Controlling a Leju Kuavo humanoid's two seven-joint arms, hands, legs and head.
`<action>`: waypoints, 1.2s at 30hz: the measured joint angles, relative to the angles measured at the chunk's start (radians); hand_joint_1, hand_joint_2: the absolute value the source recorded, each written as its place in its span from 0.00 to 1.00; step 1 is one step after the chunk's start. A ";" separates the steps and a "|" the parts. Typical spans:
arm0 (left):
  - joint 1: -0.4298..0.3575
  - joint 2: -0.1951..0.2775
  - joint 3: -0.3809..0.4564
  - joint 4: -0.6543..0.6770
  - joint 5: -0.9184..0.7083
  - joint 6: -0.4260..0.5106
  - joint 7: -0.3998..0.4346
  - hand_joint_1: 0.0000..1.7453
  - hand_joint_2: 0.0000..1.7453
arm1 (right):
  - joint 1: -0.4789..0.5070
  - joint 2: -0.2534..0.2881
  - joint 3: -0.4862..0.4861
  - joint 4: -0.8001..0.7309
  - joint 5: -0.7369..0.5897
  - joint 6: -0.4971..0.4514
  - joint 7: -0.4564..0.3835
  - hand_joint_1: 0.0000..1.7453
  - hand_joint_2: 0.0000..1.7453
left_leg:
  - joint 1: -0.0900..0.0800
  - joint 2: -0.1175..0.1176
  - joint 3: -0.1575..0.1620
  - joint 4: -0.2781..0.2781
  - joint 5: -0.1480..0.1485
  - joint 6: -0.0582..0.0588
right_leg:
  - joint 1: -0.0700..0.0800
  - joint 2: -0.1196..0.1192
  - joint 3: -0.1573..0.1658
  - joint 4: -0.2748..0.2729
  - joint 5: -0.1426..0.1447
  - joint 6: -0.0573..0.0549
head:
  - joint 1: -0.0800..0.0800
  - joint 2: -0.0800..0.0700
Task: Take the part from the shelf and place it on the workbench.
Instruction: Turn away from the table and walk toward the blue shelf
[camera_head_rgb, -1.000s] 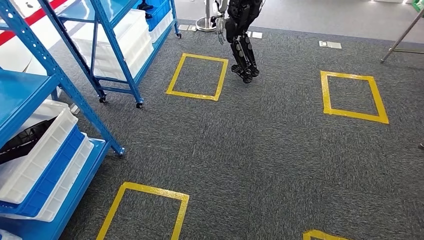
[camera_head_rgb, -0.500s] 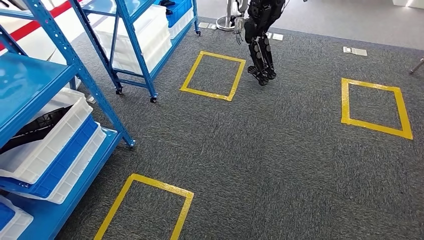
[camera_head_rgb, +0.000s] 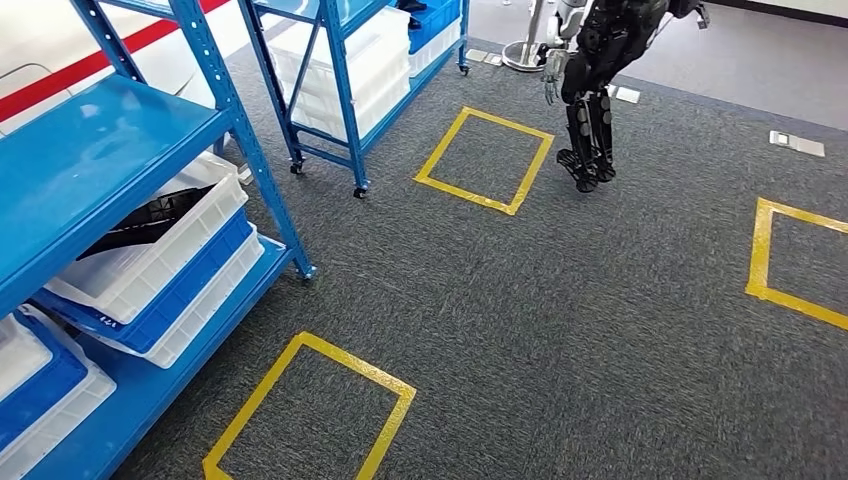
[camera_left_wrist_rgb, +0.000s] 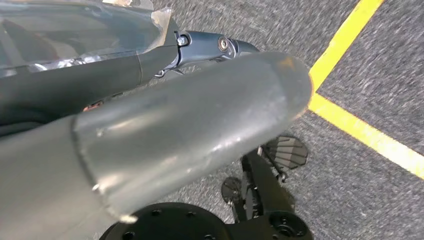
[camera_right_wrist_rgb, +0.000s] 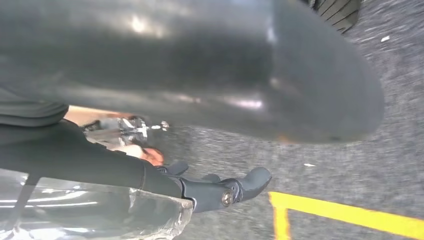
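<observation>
A black part lies in a white bin on the bottom level of the blue shelf at the left of the head view. The bin sits tilted on a blue bin. My left hand hangs at my side over the carpet, its grey thumb and dark fingers stretched out with nothing in them. My right hand hangs the same way, its dark fingers straight and holding nothing.
A second blue shelf with white and blue bins stands farther back. Another humanoid robot stands on the grey carpet beyond a yellow taped square. Another yellow square lies close in front of the near shelf.
The whole picture has shifted right, so the camera has turned towards the near shelf. More of its bins and the black part are in view now.
</observation>
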 joint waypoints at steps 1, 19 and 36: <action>0.001 0.000 0.000 0.000 0.000 0.000 0.001 0.00 0.00 | -0.001 0.000 0.000 0.000 0.001 0.000 -0.001 0.00 0.00 | -0.001 -0.006 -0.004 0.004 -0.002 -0.006 | 0.001 0.005 0.004 -0.011 0.004 -0.007 | 0.001 0.000; -0.001 0.002 0.003 -0.001 0.002 0.000 0.001 0.00 0.00 | -0.005 0.012 0.000 0.000 0.004 0.003 -0.002 0.00 0.00 | -0.021 0.133 -0.014 0.004 -0.002 0.021 | 0.026 -0.144 0.027 -0.020 -0.010 -0.043 | -0.014 0.000; 0.004 -0.001 0.004 -0.001 0.000 -0.004 -0.001 0.00 0.00 | -0.004 0.003 0.000 0.001 0.012 0.002 -0.002 0.00 0.00 | 0.007 0.019 -0.030 0.048 -0.024 -0.027 | -0.002 -0.022 0.009 -0.009 0.005 -0.033 | -0.006 0.000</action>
